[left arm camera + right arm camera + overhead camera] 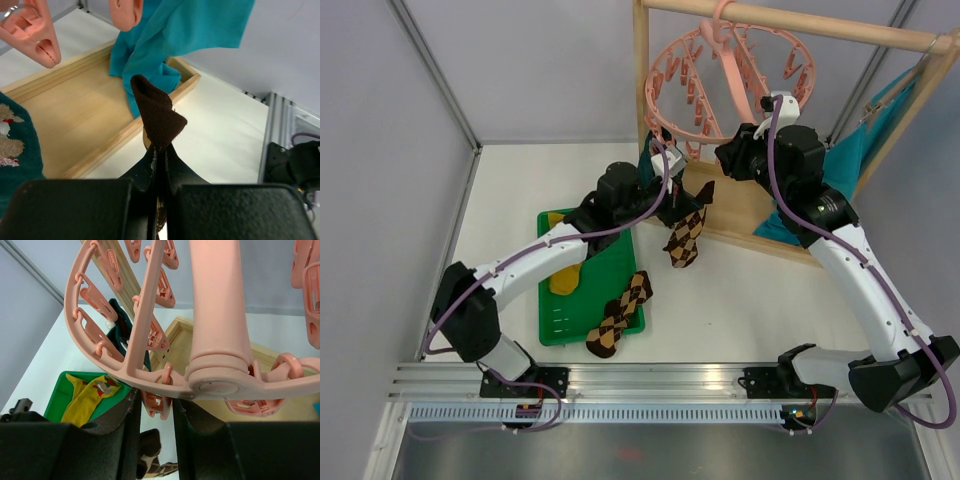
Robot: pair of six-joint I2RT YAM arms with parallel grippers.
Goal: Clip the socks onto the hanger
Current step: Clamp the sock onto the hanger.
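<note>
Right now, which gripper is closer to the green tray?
Left. The left gripper, shut on an argyle sock, hangs just past the green tray's far corner. The right gripper is farther, up at the pink hanger, gripping a clip.

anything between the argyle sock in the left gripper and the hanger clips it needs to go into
Nothing visible. The argyle sock pinched in the left gripper has open air up to the pink clips of the hanger; the turquoise cloth hangs behind, not between.

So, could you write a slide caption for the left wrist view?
Left gripper shut on the brown sock, near pink hanger clips.
</note>
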